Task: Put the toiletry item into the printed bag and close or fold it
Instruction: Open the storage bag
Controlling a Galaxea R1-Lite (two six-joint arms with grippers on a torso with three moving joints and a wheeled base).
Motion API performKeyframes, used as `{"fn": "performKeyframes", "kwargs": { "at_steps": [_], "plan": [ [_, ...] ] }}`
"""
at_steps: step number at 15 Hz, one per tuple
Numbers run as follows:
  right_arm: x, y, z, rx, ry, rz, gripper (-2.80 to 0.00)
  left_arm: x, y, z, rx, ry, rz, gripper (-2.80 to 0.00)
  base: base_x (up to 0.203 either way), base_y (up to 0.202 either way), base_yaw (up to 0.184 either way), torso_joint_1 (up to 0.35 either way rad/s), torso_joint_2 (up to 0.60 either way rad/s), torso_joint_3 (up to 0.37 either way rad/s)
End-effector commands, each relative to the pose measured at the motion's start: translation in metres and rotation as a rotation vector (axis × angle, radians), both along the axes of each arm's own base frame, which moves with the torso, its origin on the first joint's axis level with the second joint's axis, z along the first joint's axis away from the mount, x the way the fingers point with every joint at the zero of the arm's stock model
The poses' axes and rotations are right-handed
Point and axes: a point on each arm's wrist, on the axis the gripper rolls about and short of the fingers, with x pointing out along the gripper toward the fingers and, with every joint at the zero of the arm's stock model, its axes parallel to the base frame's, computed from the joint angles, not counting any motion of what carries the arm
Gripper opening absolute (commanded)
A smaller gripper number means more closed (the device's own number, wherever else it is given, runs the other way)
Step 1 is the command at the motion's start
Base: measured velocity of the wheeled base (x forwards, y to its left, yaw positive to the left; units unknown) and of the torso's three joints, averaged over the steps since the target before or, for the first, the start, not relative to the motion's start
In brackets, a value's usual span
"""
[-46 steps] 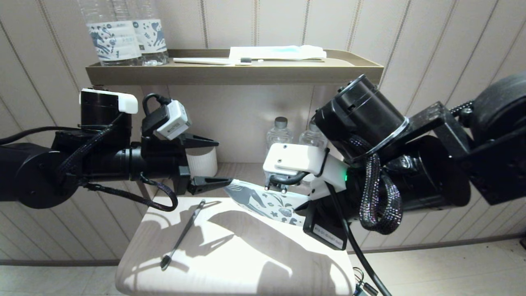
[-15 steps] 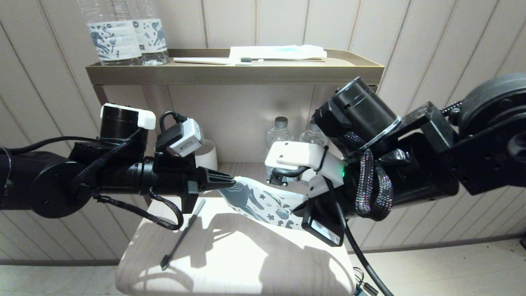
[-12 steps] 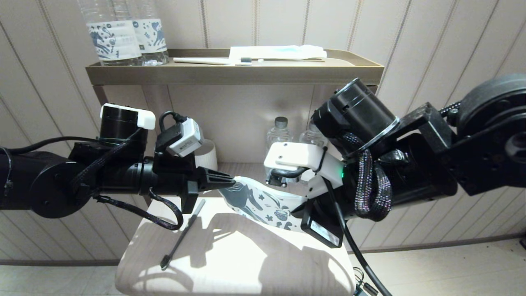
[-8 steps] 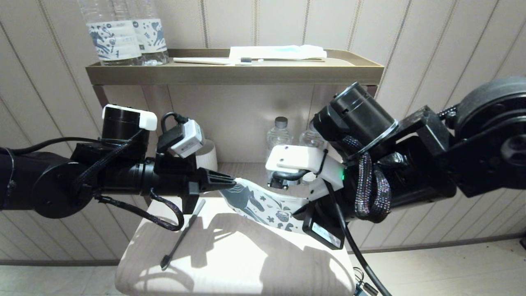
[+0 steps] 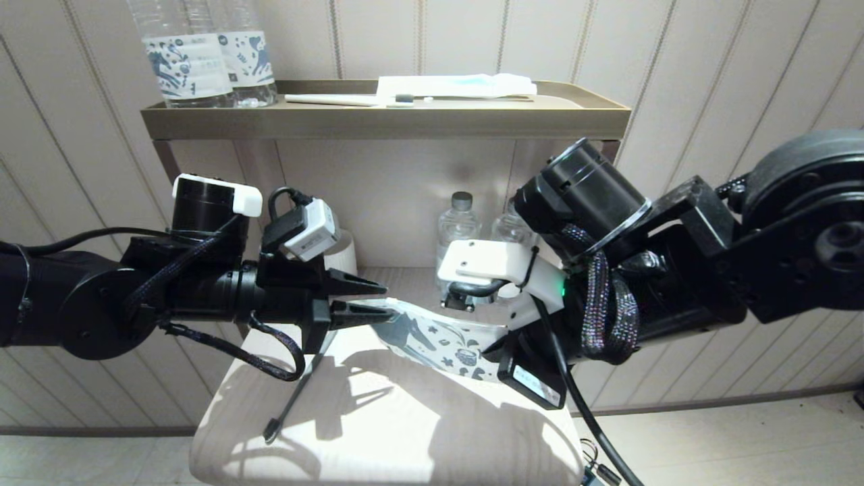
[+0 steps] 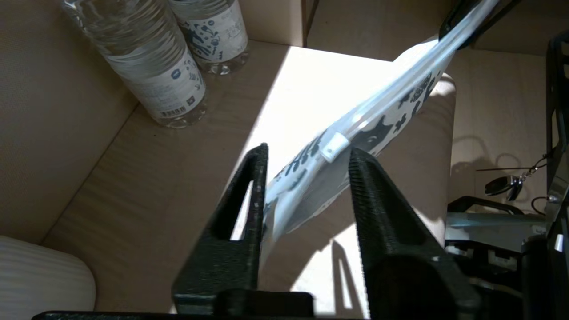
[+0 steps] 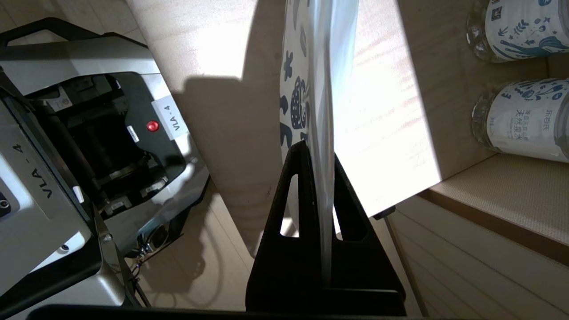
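up off the small table (image 5: 405, 432), the printed bag (image 5: 439, 336) hangs stretched between the two arms, white with a dark-blue horse and small blue flowers and cups on it. the right gripper (image 7: 319, 166) has its fingers pressed together on one end of the bag, the sheet pinched flat between them. the left gripper (image 6: 306, 171) sits at the other end with its fingers parted a moderate way; the bag's edge and its small white zip slider (image 6: 333, 146) lie in the gap, against one finger and just clear of the other, so it straddles the bag without clamping it.

the toothbrush (image 5: 291, 398) lies on the table well below the left gripper, slim and dark-looking in the shadow, its bristle head toward the near edge, outside the bag.

on the lower shelf behind the table stand two clear water bottles (image 7: 520, 120); their labels carry blue plant and animal drawings and chinese characters, with a qr code on one and a barcode on another in the left wrist view. a ribbed white cup (image 5: 341, 255) stands beside them. on the top tray (image 5: 378, 120) are two more labelled bottles (image 5: 202, 64), a white toothbrush (image 5: 351, 100) and a white-and-blue packet (image 5: 455, 86). the robot's base (image 7: 89, 146) shows stickers reading "vla - 4".
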Motion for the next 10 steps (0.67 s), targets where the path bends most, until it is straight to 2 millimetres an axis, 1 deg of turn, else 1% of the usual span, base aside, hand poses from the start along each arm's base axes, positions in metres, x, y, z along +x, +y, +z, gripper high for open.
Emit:
{"fn": "performKeyframes", "kwargs": {
  "at_steps": [1,10],
  "plan": [
    [-0.0002,0.0001,-0.0014,-0.006,0.005,0.003,-2.80,0.0005,-0.0005,0.0005,-0.002,-0.006,-0.003,0.00,0.000,0.000,0.000,0.000,0.00,0.000],
    [0.0033,0.0027,-0.0045,-0.005,0.017,0.004,-2.80,0.0007,-0.0027,0.0024,-0.008,-0.001,-0.006,0.00,0.000,0.000,0.000,0.000,0.00,0.000]
  ]
}}
